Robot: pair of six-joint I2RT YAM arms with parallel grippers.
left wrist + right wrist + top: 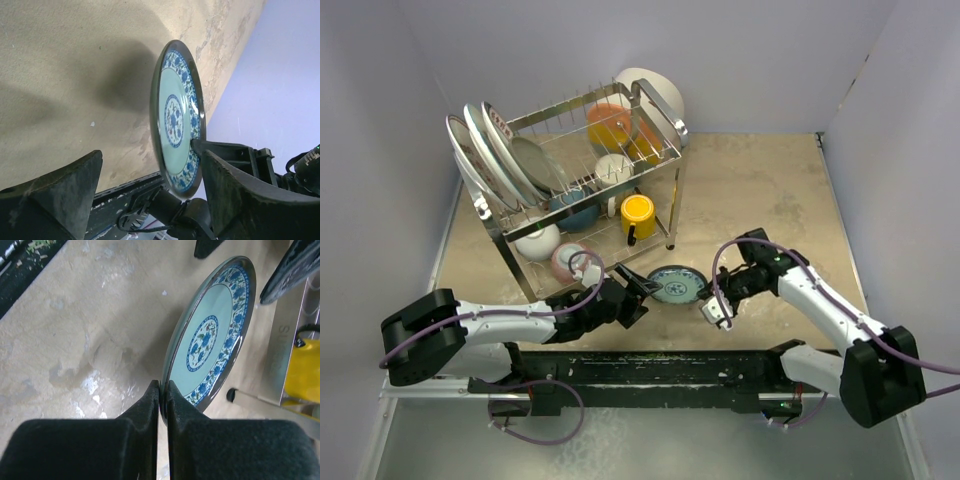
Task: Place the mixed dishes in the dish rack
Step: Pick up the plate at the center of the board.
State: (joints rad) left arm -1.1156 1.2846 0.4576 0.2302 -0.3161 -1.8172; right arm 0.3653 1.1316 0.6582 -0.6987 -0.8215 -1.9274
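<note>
A teal plate (677, 285) with a blue flower pattern is held tilted on edge above the table, just in front of the dish rack (510, 235). My right gripper (162, 386) is shut on the plate's rim (210, 337) on its right side. My left gripper (150, 156) is open, its fingers straddling the opposite edge of the plate (177, 115), which stands nearer the right finger (235, 185). The rack holds grey plates (490, 150), a white bowl (540, 240), a dark blue bowl (575, 210), a yellow cup (638, 215) and a small patterned bowl (570, 262).
Orange dishes (610, 125) sit in the rack's upper tier, and a large white dish (655, 95) leans behind it. The rack's leg and steel base (282, 355) stand close to the plate's far side. Beige tabletop (770, 190) lies to the right.
</note>
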